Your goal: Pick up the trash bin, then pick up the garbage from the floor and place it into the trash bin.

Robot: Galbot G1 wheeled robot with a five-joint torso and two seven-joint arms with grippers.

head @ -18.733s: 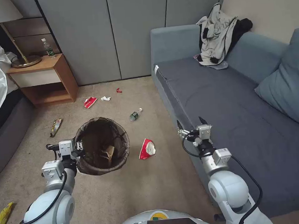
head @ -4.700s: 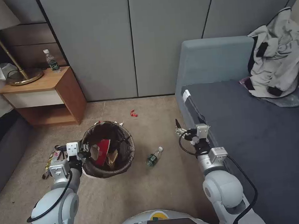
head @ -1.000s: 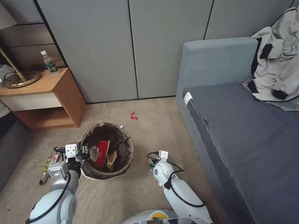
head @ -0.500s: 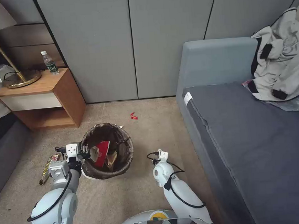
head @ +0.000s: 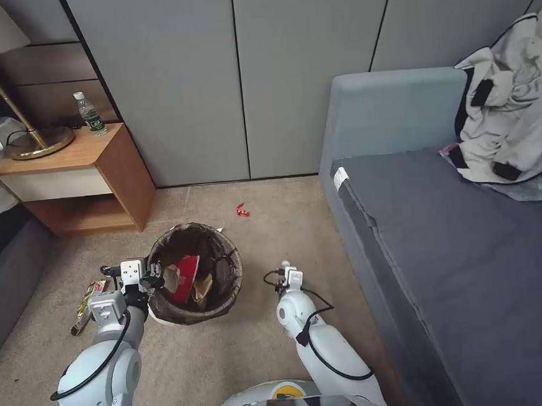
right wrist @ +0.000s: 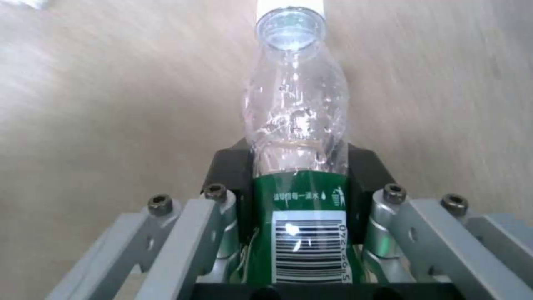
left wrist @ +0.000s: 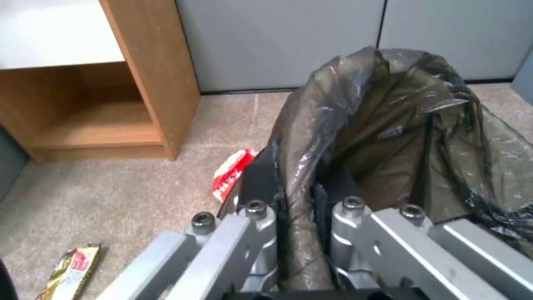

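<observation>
The trash bin [head: 222, 280], a white bucket lined with a dark bag, is held up off the carpet with red and brown litter inside. My left gripper [head: 156, 276] is shut on its near-left rim; the left wrist view shows the bag-covered rim [left wrist: 311, 137] pinched between the fingers. My right gripper [right wrist: 300, 175] is low over the carpet to the right of the bin, shut on a clear plastic bottle [right wrist: 300, 137] with a green label, cap end pointing away. On the floor lie a red scrap [head: 241, 210], a snack wrapper [head: 86, 303] and a red-and-white packet [left wrist: 230, 173].
A wooden nightstand [head: 75, 181] with a lamp [head: 28, 137] and a bottle [head: 90, 114] stands at the back left, a bed edge [head: 7, 274] beside it. Grey wardrobe doors [head: 242, 74] close the back. A blue-grey sofa [head: 449, 245] with a jacket [head: 513, 102] runs along the right.
My right wrist has moved well down and across. The bottle that peeked out beside it a second ago is now covered by it, all but its white cap, in the head view. The left arm and bin have stayed put.
</observation>
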